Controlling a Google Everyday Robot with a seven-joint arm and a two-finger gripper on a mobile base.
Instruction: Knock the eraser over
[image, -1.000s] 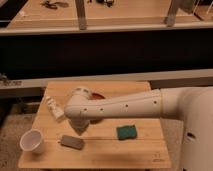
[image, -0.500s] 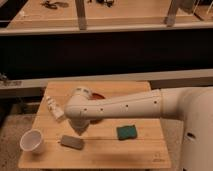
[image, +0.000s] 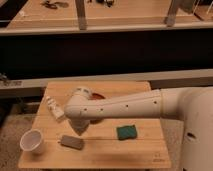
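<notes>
The eraser (image: 71, 142) is a dark grey-brown block with a lighter edge, lying flat near the front left of the small wooden table (image: 140, 150). My white arm reaches in from the right across the table. My gripper (image: 81, 128) hangs below the arm's round wrist, just behind and a little right of the eraser and well above it. It does not touch the eraser.
A green square sponge (image: 126, 132) lies right of the eraser. A white cup (image: 32, 141) stands at the front left corner. A small white bottle (image: 55, 108) lies at the left. A red object (image: 98, 95) is partly hidden behind the arm. Shelving runs behind the table.
</notes>
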